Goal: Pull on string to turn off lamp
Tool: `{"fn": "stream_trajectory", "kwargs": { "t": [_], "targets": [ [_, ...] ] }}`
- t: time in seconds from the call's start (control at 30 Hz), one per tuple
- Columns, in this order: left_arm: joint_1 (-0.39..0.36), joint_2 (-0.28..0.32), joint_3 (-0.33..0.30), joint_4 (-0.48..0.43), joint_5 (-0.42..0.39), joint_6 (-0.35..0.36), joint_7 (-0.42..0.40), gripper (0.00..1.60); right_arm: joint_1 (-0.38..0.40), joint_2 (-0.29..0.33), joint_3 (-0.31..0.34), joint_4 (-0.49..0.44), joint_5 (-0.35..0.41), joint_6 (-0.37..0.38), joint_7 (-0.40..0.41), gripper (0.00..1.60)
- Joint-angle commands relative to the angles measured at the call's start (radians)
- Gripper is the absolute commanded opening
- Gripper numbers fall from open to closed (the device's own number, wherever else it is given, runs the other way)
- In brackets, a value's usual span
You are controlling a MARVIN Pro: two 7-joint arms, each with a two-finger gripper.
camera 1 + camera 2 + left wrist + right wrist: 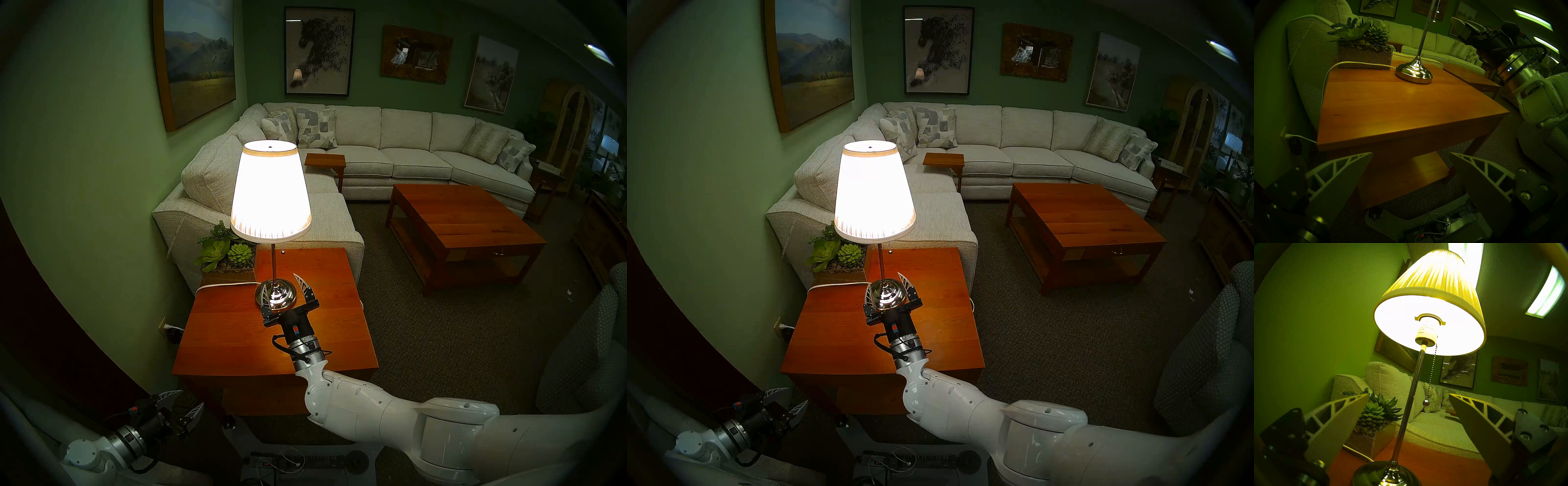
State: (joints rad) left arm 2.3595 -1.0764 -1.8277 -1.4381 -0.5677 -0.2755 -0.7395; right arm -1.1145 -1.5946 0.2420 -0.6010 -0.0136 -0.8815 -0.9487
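A: Where is the table lamp with the glowing white pleated fabric shade (270, 190) seen?

B: It is seen standing on the reddish wooden tabletop (237, 339), towards the far side, with its round domed chrome base (1413, 72) set flat on the wood. The thin beaded metal pull chain with a small knob (1426, 402) is seen hanging from the socket under the shade, just to the right of the slim chrome pole (1411, 395) and apart from it.

A: How is the right end effector (286, 292) placed?

B: It is held above the tabletop at the near side of the base, with its white ribbed fingers (1480, 426) spread wide to either side of the pole. Nothing is gripped, and the knob is seen between the fingers but higher and farther away, untouched.

A: And the left end effector (185, 404)?

B: It is kept low, off the near left corner of the tabletop, fully parted and empty.

A: What else is on the tabletop?

B: A clear rectangular planter of green succulents (227, 258) is set at the far left, and a white power cord (1349, 63) is run in front of it to the base.
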Motion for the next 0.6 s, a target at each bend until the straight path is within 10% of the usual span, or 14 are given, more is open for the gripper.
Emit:
{"fn": "stream_trajectory", "kwargs": {
  "t": [0.0,0.57],
  "targets": [
    [-0.002,0.002,-0.005,-0.013,-0.002,-0.004,-0.001,1.6,0.096,-0.057,0.038,0.037,-0.002,-0.022,-0.019,1.6],
    [-0.004,0.003,-0.004,-0.012,-0.002,-0.004,-0.001,1.6,0.206,-0.141,0.102,0.226,0.055,-0.03,0.068,1.6]
  ]
}}
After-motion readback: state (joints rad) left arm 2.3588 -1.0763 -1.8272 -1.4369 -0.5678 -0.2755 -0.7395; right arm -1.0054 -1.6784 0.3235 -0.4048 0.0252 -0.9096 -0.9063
